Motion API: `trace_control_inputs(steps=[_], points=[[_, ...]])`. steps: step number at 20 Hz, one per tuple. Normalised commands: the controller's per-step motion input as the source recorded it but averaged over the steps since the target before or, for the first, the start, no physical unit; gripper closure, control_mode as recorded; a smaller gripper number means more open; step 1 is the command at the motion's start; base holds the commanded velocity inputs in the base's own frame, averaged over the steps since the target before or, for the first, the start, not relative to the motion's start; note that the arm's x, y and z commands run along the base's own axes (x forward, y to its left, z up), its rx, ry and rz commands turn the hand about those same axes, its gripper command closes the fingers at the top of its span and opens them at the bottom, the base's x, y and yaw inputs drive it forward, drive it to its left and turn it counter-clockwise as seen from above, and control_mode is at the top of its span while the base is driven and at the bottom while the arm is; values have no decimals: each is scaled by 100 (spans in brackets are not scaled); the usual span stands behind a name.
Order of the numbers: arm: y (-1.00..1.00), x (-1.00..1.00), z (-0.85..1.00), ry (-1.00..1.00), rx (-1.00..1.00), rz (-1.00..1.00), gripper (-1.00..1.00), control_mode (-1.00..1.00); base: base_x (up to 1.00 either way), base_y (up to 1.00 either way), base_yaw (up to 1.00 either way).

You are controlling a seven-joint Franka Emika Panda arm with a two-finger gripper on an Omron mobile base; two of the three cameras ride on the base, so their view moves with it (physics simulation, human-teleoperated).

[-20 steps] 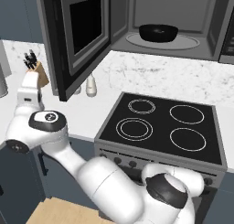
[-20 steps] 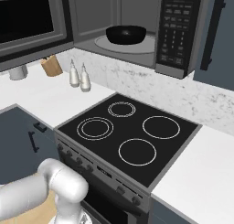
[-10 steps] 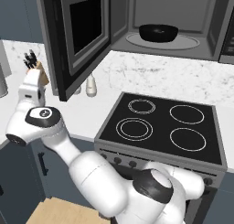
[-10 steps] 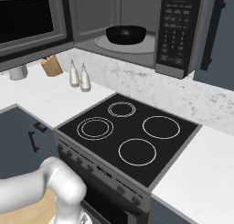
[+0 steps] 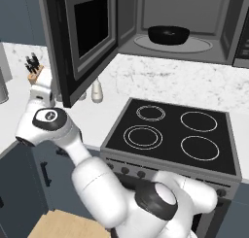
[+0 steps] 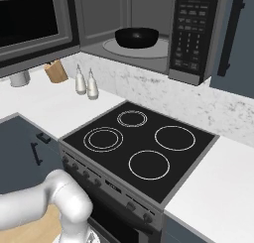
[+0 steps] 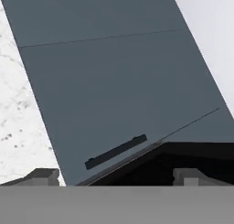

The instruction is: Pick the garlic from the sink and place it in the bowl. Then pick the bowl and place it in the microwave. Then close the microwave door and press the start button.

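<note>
Kitchen: microwave door (image 5: 87,35) swung open leftward; bowl (image 5: 168,34) upright inside; pincer (image 7: 116,175) apparently spread.

White counter (image 5: 160,81): knife block (image 5: 34,72), 2 shakers (image 6: 86,82).

A shiny black bowl (image 5: 168,35) sits in the grey microwave (image 5: 194,18). The stove (image 6: 141,148) is black with white rings (four), far from the gripper (image 7: 116,175).

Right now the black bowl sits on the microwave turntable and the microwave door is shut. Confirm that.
Not quite. The bowl does sit on the turntable, but the microwave door stands wide open, swung out to the left, as the left base view shows.
</note>
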Motion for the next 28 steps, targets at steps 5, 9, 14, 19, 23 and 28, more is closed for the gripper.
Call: trace_control_inputs(steps=[5, 9, 14, 19, 23, 28], points=[[-65, 0, 35, -18, 15, 0, -100, -100, 0, 0, 0], [-63, -17, 36, -14, 19, 0, -100, -100, 0, 0, 0], [-67, -40, 41, -8, 30, -1, -100, -100, 0, 0, 0], [-76, -51, 45, -4, 36, -1, -100, -100, 0, 0, 0], [-96, -49, 36, 0, 42, 0, -100, -100, 0, 0, 0], [-100, -21, 31, 0, 39, 0, -100, -100, 0, 0, 0]])
